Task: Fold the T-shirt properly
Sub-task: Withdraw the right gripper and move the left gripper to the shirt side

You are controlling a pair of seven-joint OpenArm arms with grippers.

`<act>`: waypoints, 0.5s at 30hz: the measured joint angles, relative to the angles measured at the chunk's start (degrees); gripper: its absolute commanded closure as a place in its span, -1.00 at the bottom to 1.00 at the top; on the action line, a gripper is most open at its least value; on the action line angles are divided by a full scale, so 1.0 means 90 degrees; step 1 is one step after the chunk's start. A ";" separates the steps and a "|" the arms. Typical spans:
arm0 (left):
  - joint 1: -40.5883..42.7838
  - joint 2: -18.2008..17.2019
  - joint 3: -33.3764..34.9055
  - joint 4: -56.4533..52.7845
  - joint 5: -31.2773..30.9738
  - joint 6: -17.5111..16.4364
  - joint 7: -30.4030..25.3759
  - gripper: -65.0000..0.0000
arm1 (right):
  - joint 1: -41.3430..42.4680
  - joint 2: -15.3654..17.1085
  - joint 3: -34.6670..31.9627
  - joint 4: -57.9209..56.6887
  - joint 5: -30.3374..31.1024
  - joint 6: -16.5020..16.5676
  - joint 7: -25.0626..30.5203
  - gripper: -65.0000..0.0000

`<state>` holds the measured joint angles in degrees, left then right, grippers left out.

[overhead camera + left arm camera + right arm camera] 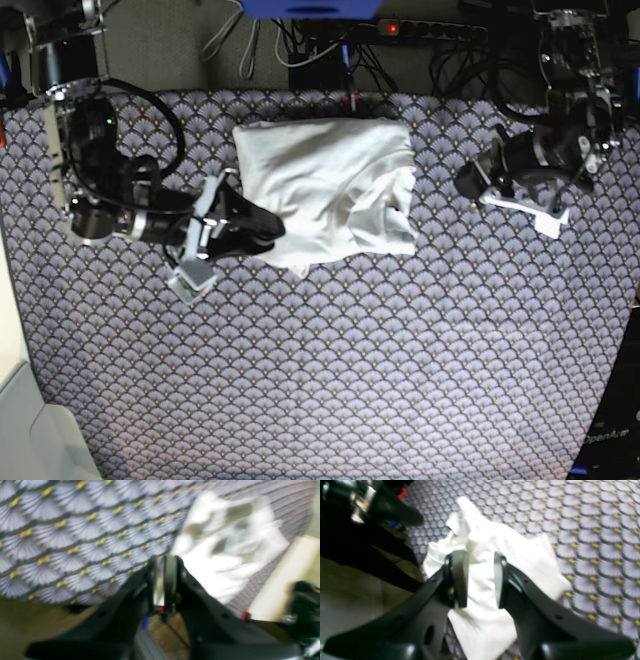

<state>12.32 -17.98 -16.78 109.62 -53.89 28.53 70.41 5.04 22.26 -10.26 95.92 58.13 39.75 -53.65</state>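
Right hand [481, 580]: fingers [460, 577] apart w/ a clear gap, nothing between them. In the right wrist view the white T-shirt [490, 562] shows through the gap, below and beyond the tips. In the base view this hand [268, 232] sits at the T-shirt's [330, 190] lower left corner, tips at or over the cloth edge; contact can't be confirmed.

Left hand [163, 580]: fingers nearly together, only a thin slit visible; left wrist view is blurred, so whether the pads touch can't be told. White cloth seen through the slit. In the base view this hand [470, 180] is near the T-shirt's right edge but apart from it, above the patterned cover.

T-shirt: lies on the desk [330, 380], toward the far-centre part, between the two arms. Roughly rectangular bundle, folded over itself, wrinkled; lower right part looser, w/ a rumpled edge. In the left wrist view it [225, 542] appears as a bunched white mass right of the hand.

Desk: covered w/ grey-purple fan-scale cloth w/ yellow dots. Power strip [440, 30] and cables lie beyond the far edge.
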 measured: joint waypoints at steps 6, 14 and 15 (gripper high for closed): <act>0.0000 0.0119 -0.0848 -0.0049 -0.1581 -0.0036 -0.0051 0.08 | -0.0095 0.0070 0.0318 0.0005 0.0022 0.0002 -0.0459 0.44; -0.0308 0.0070 -0.0483 -0.0544 -0.1906 -0.0034 0.0299 -0.19 | -0.0109 0.0102 0.0639 0.0010 0.0029 0.0005 -0.0758 0.44; -0.0413 0.0005 -0.0333 -0.0624 -0.1931 -0.0034 0.0308 -0.21 | -0.0109 0.0100 0.0639 0.0010 0.0019 0.0005 -0.0760 0.44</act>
<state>8.60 -17.93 -19.77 104.01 -71.26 28.23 73.19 4.05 23.16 -4.51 96.01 58.30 39.79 -60.49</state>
